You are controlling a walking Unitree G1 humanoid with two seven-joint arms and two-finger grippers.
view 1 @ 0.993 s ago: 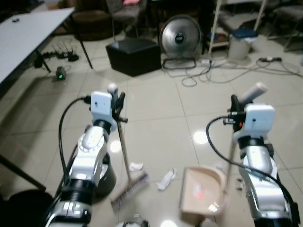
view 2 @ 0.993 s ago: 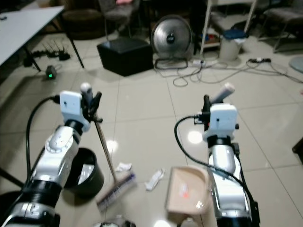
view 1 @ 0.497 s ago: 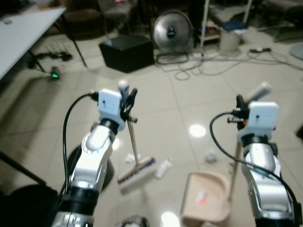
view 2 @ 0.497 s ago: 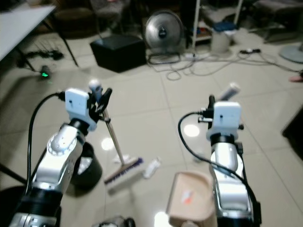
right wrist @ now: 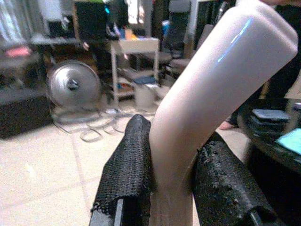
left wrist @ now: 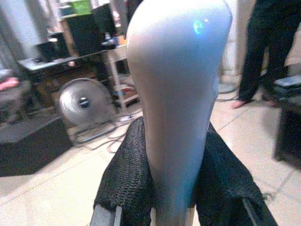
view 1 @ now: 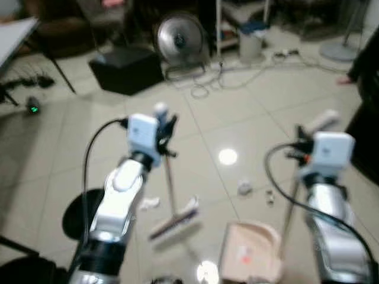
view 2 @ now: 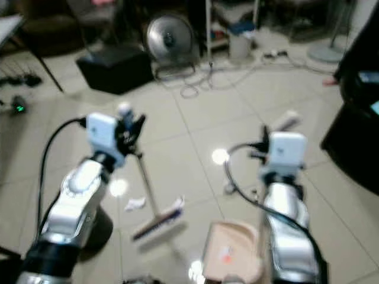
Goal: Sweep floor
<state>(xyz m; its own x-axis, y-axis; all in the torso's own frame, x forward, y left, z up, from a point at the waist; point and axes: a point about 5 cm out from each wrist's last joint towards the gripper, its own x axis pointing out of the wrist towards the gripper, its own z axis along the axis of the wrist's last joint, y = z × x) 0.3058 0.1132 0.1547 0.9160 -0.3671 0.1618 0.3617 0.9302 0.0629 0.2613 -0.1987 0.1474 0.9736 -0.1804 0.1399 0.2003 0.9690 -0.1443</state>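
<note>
Left eye view: your left end effector [view 1: 164, 127] pinches the top of the broom [view 1: 172, 201], whose thin shaft slants down to a brush head held just above the tiled floor [view 1: 249, 112] between the two arms. Your right end effector [view 1: 305, 133] pinches the pale handle of the dustpan [view 1: 249, 257], whose tray sits on the floor just right of the brush head. A white paper scrap [view 1: 149, 203] lies just left of the broom shaft, and a crumpled bit [view 1: 244, 188] lies on the tiles between broom and right arm. A black bin [view 1: 80, 210] stands beside the left arm. Farther back you see a black box [view 1: 125, 68], a round fan [view 1: 179, 38] and loose cables [view 1: 204, 89].

Right eye view: the same layout, blurred. The broom [view 2: 155, 222] head hovers near the dustpan [view 2: 228, 257], with the paper scrap [view 2: 135, 204] to the left of the shaft.

Left wrist view: the two black fingers [left wrist: 124, 174] press against either side of the broom's rounded pale grip [left wrist: 176, 94]. Behind it stand the fan [left wrist: 82, 101], the black box [left wrist: 28, 143] and a person's dark-trousered legs [left wrist: 261, 47].

Right wrist view: the black fingers [right wrist: 129, 169] clamp the bent, pale dustpan handle [right wrist: 216, 89]. Behind it you see the fan [right wrist: 73, 87], a small worktop [right wrist: 131, 46] and a white bucket [right wrist: 143, 92].
</note>
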